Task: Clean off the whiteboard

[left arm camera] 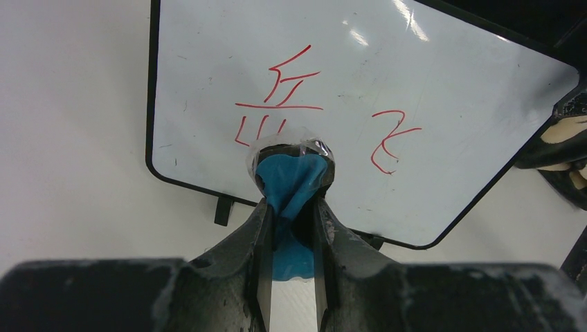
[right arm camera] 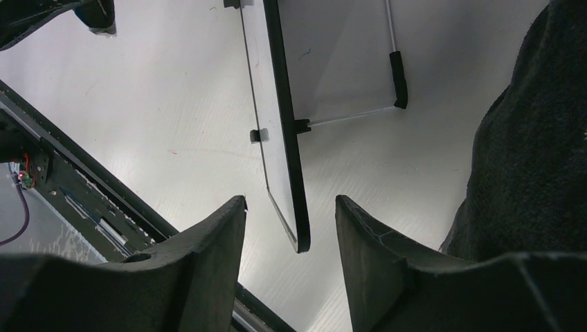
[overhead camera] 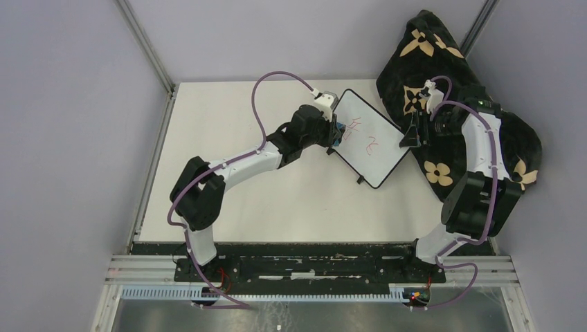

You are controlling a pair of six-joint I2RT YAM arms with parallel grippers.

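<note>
The whiteboard (overhead camera: pixel 367 138) sits toward the table's (overhead camera: pixel 242 152) far right corner, turned askew, its right side just beside the blanket (overhead camera: pixel 450 76). Red marks (left arm camera: pixel 277 104) cross its middle. Your left gripper (left arm camera: pixel 291 207) pinches a blue eraser (left arm camera: pixel 291 173), its tip at the lowest strokes. Your right gripper (right arm camera: pixel 291 221) is spread, one finger on either side of the board's edge. Clamp that edge firmly first, then wipe in short, flat, overlapping passes so the board cannot slide.
</note>
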